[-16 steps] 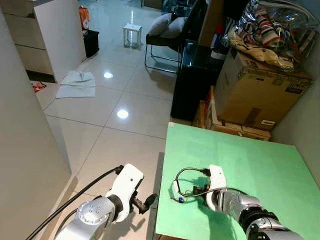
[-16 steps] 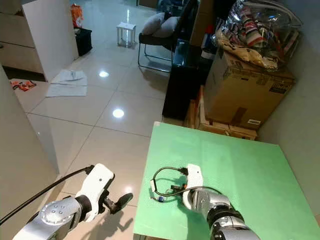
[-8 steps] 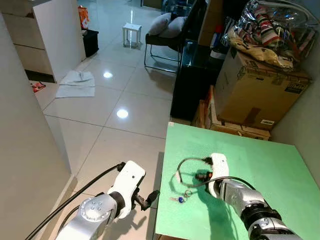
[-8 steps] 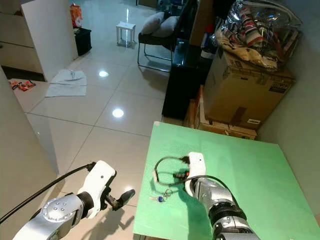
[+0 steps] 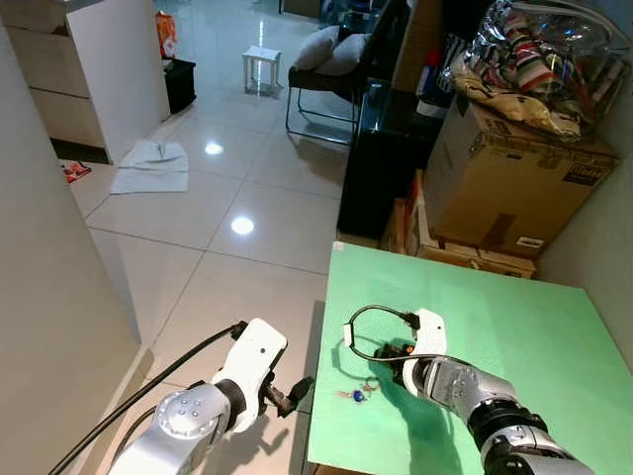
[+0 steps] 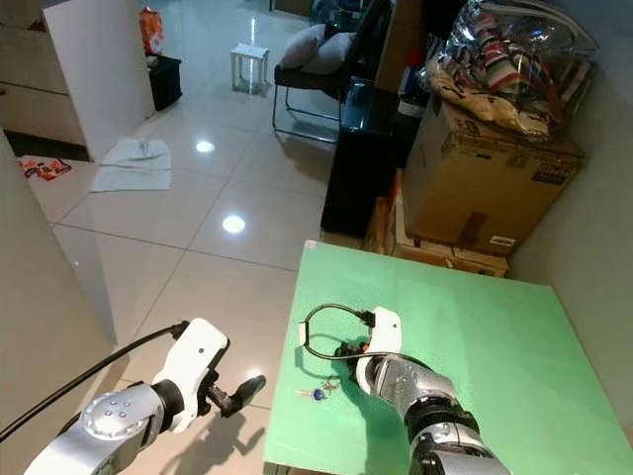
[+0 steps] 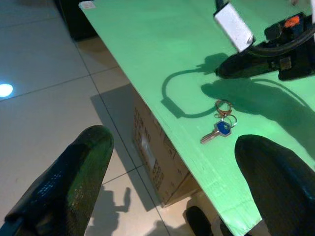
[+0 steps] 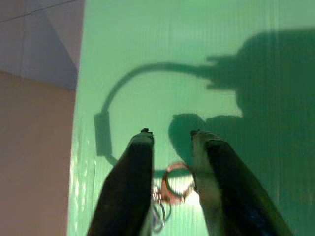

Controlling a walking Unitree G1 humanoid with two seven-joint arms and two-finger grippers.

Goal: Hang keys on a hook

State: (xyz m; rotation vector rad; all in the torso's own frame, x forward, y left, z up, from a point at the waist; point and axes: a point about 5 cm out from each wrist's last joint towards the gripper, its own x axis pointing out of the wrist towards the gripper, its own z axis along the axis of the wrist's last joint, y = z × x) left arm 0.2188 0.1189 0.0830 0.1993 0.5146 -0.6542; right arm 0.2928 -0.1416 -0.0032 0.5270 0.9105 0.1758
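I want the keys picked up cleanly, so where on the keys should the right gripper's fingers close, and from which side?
Best bet is the reddish ring. The keys lie flat near the green table edge, so come straight down from above with the right gripper; its open fingers are still above the table, short of the ring, which probably pinches more surely than the flat blue-headed key.

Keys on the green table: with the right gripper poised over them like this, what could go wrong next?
1. The keys lie flat near the edge of the green table; a poor closing could nudge them off onto the floor.
2. The right gripper has its jaws open above the table, not yet around the thin key ring; flat on the surface, it may slip out of the pinch.
3. No hook can be seen here, so carrying them further is uncertain.
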